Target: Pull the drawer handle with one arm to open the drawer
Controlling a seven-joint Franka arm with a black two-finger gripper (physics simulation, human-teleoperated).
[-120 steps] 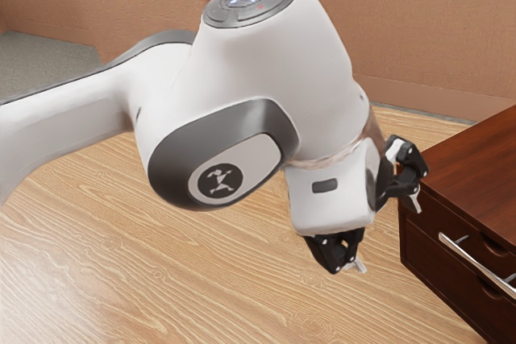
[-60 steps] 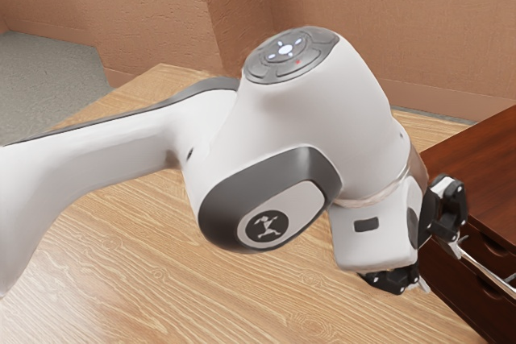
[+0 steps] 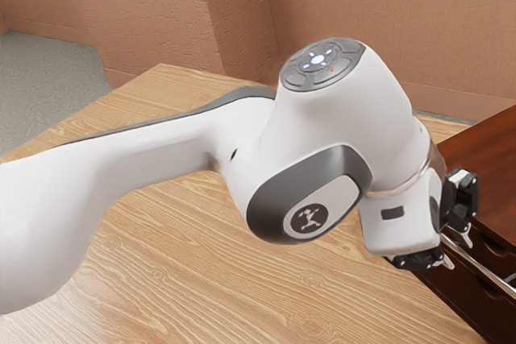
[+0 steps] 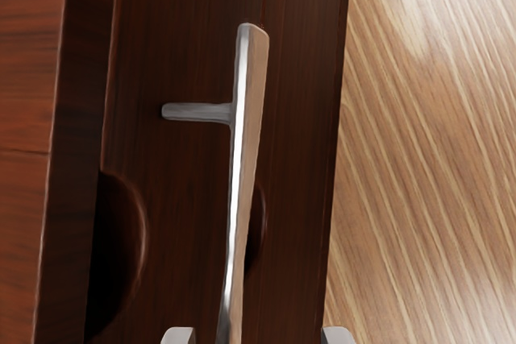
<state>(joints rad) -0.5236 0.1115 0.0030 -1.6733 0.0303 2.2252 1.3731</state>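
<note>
At the exterior view's right edge, the arm (image 3: 322, 159) now reaches across the table (image 3: 161, 279) and sits up against the cabinet (image 3: 484, 151). A second ago the hand hung well left of it, and half a second ago it was just short. The whole swing is rightward.

The drawer (image 4: 177, 54) front faces the hand at an angle. I see no gap, so I judge it not yet opened. The handle (image 4: 242, 159) is a steel bar standing off the drawer front on a post, and it runs straight in between the fingertips (image 4: 177, 334).

The gripper (image 3: 453, 247) is wide, with one pad on each side of the bar, air on both sides and nothing clamped.

Meaning: approach looks done and alignment looks good, but there's no grasp yet. Next call is to close on the bar, then pull back left along the drawer's travel. Risk: the bar sits closer to one pad, so closing may load that finger first.
</note>
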